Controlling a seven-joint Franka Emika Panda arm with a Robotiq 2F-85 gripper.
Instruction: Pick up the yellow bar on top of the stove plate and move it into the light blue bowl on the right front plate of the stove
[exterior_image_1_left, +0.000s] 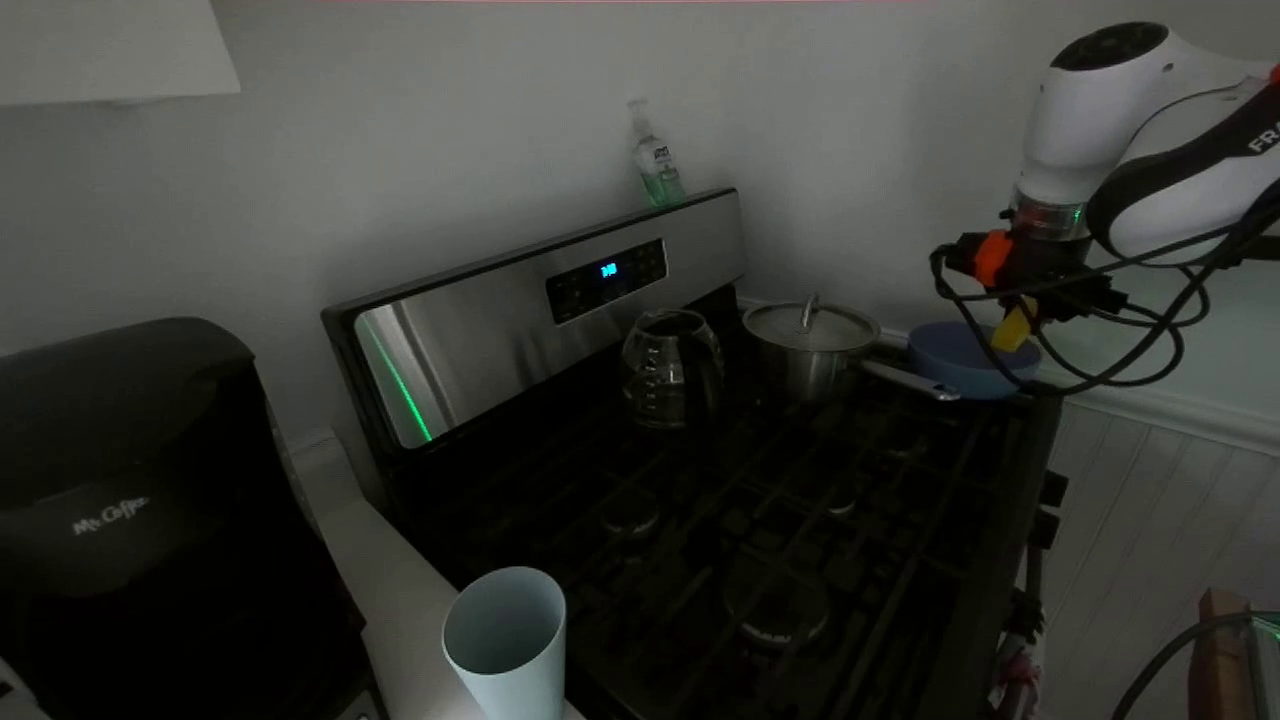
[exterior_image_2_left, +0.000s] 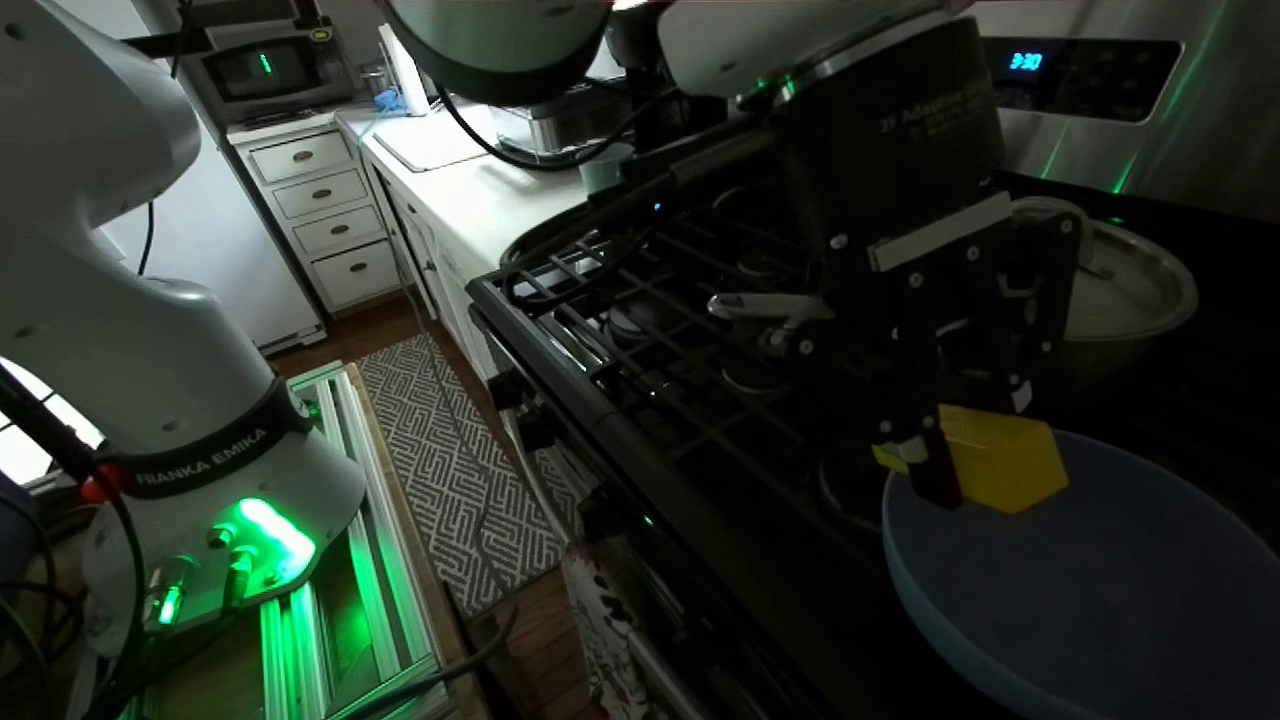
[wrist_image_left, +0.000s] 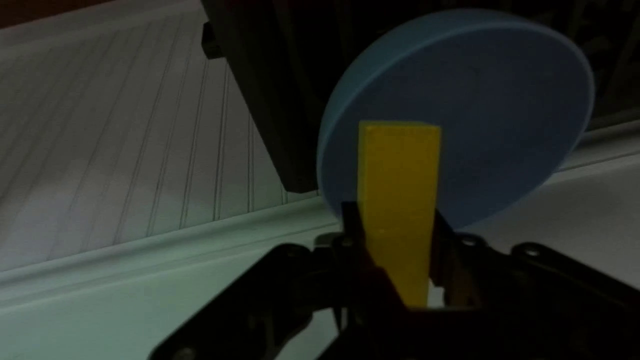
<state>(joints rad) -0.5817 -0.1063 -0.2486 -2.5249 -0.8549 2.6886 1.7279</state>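
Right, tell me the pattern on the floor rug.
The rug has a maze-like geometric pattern in light and darker grey, seen best in an exterior view.

In an exterior view the coffee maker (exterior_image_1_left: 150, 480) is at the left, and the stove (exterior_image_1_left: 880, 560) is to the right of it, with its back panel (exterior_image_1_left: 480, 330) behind. On this panel stands a bottle (exterior_image_1_left: 656, 165). In front, beside the stove's left side, there is the cup (exterior_image_1_left: 520, 650). On the stove, near the panel, there is a carafe (exterior_image_1_left: 655, 375); right of it is the pot (exterior_image_1_left: 810, 360), and right of the pot is the bowl (exterior_image_1_left: 950, 360), at the far end. The bar (exterior_image_2_left: 1005, 465) is between the fingers (exterior_image_2_left: 935, 475) of the gripper (wrist_image_left: 396, 220), over the bowl; whether bar and bowl touch is not clear.
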